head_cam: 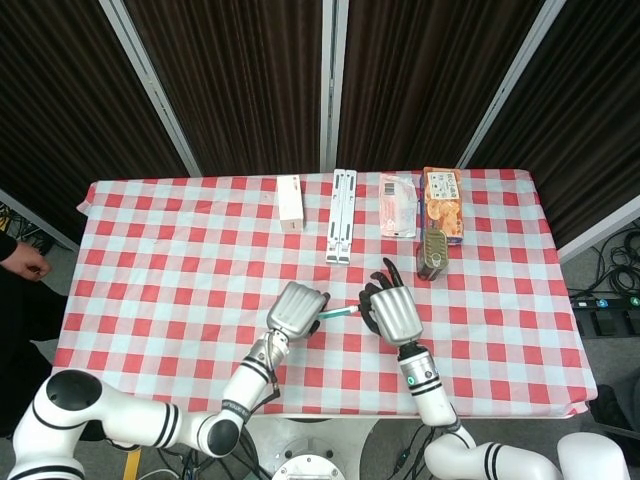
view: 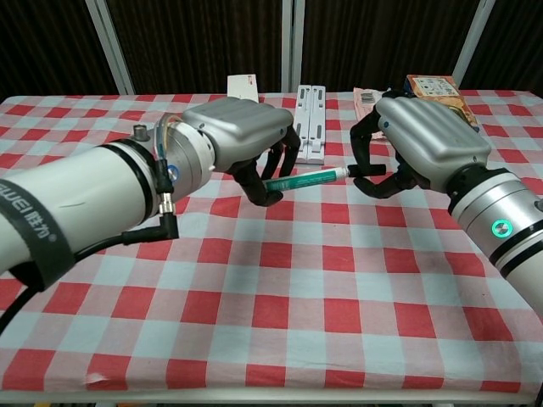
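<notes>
Mid-table, both hands, left hand (view: 242,136) and right hand (view: 420,140), grip the pen (view: 307,178).

A table (head_cam: 150,250) draped in red-and-white check stands before dark corrugated wall panels (head_cam: 240,80) split by pale metal struts (head_cam: 330,85); grey floor (head_cam: 610,250) at three o'clock.

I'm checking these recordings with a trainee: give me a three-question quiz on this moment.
1. True or false: the left hand holds the pen above the table.
2. Which end of the pen is at the right hand? A) the black cap B) the green barrel's far end C) neither
3. Fill in: the can stands just in front of the orange ____.

Key: 1 true; 2 A; 3 box.
</notes>
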### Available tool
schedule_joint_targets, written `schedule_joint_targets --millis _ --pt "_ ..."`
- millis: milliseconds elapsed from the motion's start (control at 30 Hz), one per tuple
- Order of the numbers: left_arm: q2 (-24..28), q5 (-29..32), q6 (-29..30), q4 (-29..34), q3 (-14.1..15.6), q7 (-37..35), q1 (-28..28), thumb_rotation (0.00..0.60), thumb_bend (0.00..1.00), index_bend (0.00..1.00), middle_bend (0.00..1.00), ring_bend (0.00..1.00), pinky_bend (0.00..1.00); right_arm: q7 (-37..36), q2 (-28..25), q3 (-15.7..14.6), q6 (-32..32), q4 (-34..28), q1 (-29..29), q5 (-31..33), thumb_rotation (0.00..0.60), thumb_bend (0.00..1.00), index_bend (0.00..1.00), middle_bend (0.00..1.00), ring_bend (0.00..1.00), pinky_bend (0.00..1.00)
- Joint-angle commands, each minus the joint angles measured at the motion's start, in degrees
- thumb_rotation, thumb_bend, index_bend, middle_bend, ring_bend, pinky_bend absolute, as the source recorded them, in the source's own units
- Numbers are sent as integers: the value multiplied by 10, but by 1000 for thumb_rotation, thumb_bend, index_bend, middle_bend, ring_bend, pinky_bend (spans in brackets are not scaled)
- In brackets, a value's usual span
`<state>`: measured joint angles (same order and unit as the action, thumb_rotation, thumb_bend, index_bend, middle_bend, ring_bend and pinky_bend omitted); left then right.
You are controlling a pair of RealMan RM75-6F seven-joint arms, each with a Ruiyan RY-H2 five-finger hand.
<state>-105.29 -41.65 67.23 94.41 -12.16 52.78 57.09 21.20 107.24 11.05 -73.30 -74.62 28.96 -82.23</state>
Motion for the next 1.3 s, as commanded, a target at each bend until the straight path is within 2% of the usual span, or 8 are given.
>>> schedule_joint_targets --millis 33,267,567,733,867,933,1133,1300 --pt "5 -1 2 2 5 -3 -4 600 416 560 577 875 848 -6 -1 -1 -5 7 -4 2 600 290 779 681 308 120" --pt "18 -3 4 -13 23 -25 -25 600 416 560 577 875 848 -32 -10 -14 -4 36 -22 16 600 289 790 686 308 121" --pt "12 -43 -15 -97 64 -78 -60 600 375 552 567 862 839 -68 3 -20 14 91 -32 37 600 268 767 659 305 120" --pt "23 -76 -35 -111 75 -120 -76 600 218 464 513 851 832 -87 -2 -26 39 93 -31 44 600 46 580 505 218 29" --pt "31 -96 -36 -111 75 -141 -87 600 180 382 468 847 830 -80 -20 -24 65 69 -31 64 600 0 330 248 20 0" --pt "35 -102 -31 -108 72 -147 -92 600 168 375 463 845 829 -79 -26 -22 63 59 -33 66 600 0 280 197 0 0" --pt "60 -138 21 -80 64 -170 -123 600 154 374 447 764 807 -88 -54 -27 33 22 -51 56 600 0 251 178 0 0" --pt "109 -184 109 -38 72 -186 -176 600 153 374 414 566 657 -109 -105 -56 -37 -32 -93 14 600 0 227 172 0 0"
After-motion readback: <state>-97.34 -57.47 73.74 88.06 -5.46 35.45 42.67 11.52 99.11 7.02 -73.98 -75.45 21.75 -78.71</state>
